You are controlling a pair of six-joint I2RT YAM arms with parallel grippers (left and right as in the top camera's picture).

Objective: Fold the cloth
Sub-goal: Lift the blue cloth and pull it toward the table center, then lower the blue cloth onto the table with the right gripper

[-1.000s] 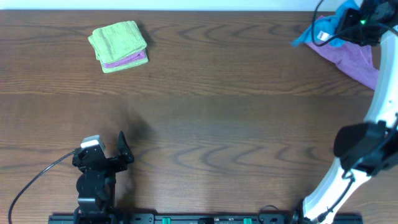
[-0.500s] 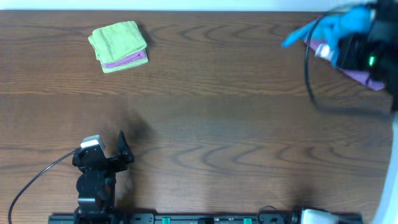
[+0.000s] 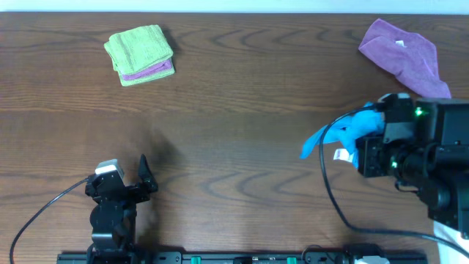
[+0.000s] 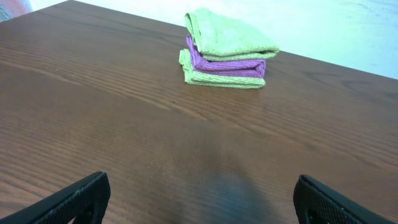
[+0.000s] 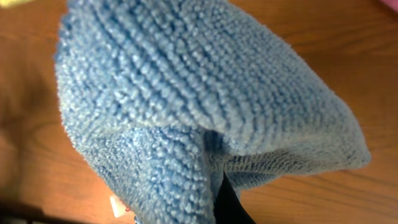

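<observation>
The sky-blue cloth [image 3: 339, 135] hangs bunched from my right gripper [image 3: 366, 139] above the table's right middle, its white tag [image 3: 341, 155] dangling below. In the right wrist view the cloth [image 5: 186, 93] fills the frame and wraps over a dark finger [image 5: 231, 205]; the gripper is shut on it. My left gripper [image 3: 121, 183] rests near the front left edge, open and empty, its fingertips apart at the bottom of the left wrist view [image 4: 199, 199].
A purple cloth [image 3: 407, 55] lies crumpled at the back right. A folded lime-green and purple stack [image 3: 139, 53] sits at the back left, also in the left wrist view [image 4: 227, 56]. Bare wood table [image 3: 234, 147] between them.
My right gripper has carried the blue cloth off the purple cloth at the back right, toward the front and left. The purple cloth now lies uncovered. The left arm has not moved.
</observation>
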